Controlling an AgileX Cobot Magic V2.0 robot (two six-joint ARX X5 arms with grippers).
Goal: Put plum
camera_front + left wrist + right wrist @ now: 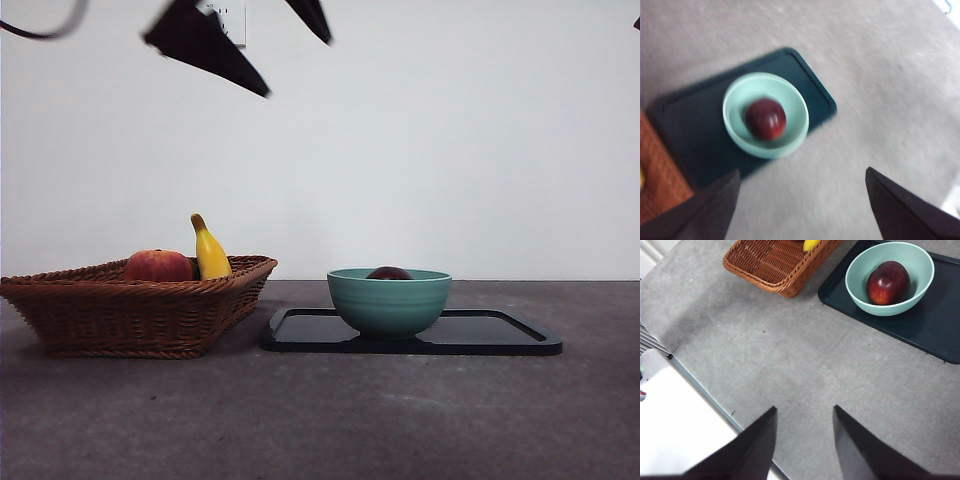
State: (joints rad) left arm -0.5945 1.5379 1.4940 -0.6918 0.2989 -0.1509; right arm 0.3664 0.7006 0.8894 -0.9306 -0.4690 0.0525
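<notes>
The dark maroon plum (389, 273) lies inside the teal bowl (389, 302), which stands on a black tray (500, 336). In the left wrist view the plum (765, 119) sits in the bowl (792, 95) well below my left gripper (802, 172), which is open and empty; the picture is blurred. In the front view this gripper (298, 68) hangs high, above and left of the bowl. My right gripper (805, 408) is open and empty over bare table, far from the plum (888, 282) and the bowl (860, 264).
A wicker basket (130, 312) stands left of the tray and holds a red-orange round fruit (158, 266) and a yellow banana (209, 252). The basket (770, 265) also shows in the right wrist view, as does the table's edge (700, 385).
</notes>
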